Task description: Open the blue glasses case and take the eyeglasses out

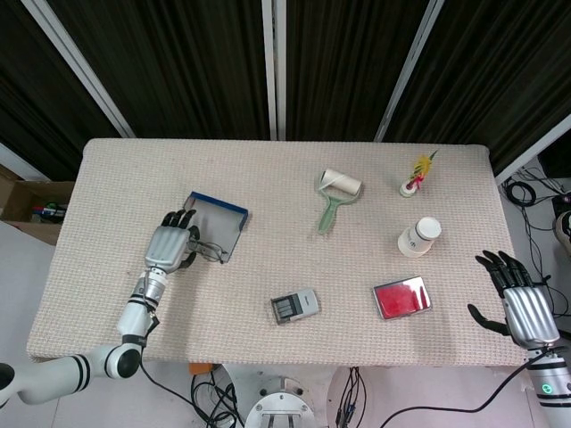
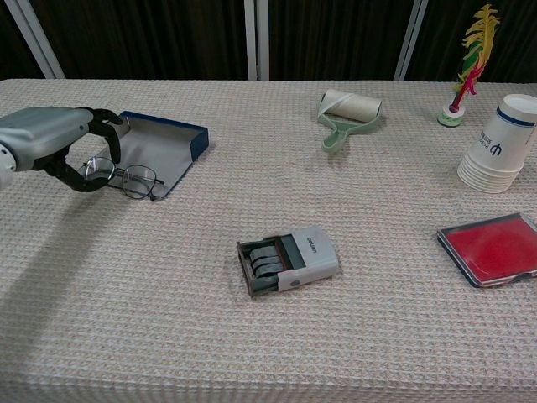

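The blue glasses case [image 2: 159,144] lies open on the table's [image 1: 268,196] left side, and the eyeglasses [image 2: 124,177] sit on its near edge. The left hand [image 2: 52,141] curls its fingers over the left lens; whether it actually grips the frame, I cannot tell. The right hand [image 1: 522,299] hangs released, fingers spread, off the table's right edge.

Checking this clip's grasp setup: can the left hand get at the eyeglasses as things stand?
Probably yes. The left hand sits right at the eyeglasses, fingers curled over the near lens. The glasses lie exposed on the open blue glasses case, with nothing but the hand over them.
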You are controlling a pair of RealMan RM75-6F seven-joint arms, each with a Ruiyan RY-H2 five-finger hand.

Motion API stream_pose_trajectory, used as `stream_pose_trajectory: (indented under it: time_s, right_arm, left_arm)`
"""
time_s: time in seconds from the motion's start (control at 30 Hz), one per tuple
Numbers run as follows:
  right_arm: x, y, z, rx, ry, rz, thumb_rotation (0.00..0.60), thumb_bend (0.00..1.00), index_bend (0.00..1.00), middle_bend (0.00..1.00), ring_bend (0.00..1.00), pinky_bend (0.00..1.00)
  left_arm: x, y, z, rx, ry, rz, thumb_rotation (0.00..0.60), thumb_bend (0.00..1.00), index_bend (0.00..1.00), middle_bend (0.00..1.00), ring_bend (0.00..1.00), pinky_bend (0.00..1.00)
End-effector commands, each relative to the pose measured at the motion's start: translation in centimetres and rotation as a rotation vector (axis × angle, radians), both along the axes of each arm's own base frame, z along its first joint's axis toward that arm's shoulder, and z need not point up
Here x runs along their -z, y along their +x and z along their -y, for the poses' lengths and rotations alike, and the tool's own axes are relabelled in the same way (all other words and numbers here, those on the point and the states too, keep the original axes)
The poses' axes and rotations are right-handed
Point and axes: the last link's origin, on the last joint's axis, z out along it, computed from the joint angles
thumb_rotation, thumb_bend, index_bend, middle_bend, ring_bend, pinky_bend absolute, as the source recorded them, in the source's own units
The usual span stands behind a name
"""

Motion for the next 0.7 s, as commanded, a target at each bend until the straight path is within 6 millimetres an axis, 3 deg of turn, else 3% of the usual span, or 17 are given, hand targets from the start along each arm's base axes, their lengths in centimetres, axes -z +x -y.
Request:
stream_pose_trajectory:
  time_s: [0.03, 0.27, 0.7]
  right_arm:
    - [0.0, 0.0, 0.0, 0.001, 0.0, 0.001, 0.6, 0.2, 0.14, 0.11, 0.0, 0.11]
    - [-0.1, -0.1, -0.1, 0.003, -0.003, 0.001, 0.6, 0.2, 0.14, 0.11, 0.0, 0.11]
    - [-0.1, -0.2, -0.1, 0.005, -0.003, 0.001, 0.6, 0.2, 0.14, 0.11, 0.0, 0.11]
  left_arm:
    - [0.3, -0.1, -0.3, -0.009, -0.002, 0.006, 0.6, 0.33, 0.43, 0.07, 0.05, 0.1]
    - [0.8, -0.2, -0.6, -0.025, -0.015, 0.007, 0.6, 0.42, 0.46, 0.07, 0.05, 0.11]
    - [1.7, -0.4, -0.4, -0.031, -0.036, -0.001, 0.6, 0.44, 0.53, 0.09, 0.05, 0.1]
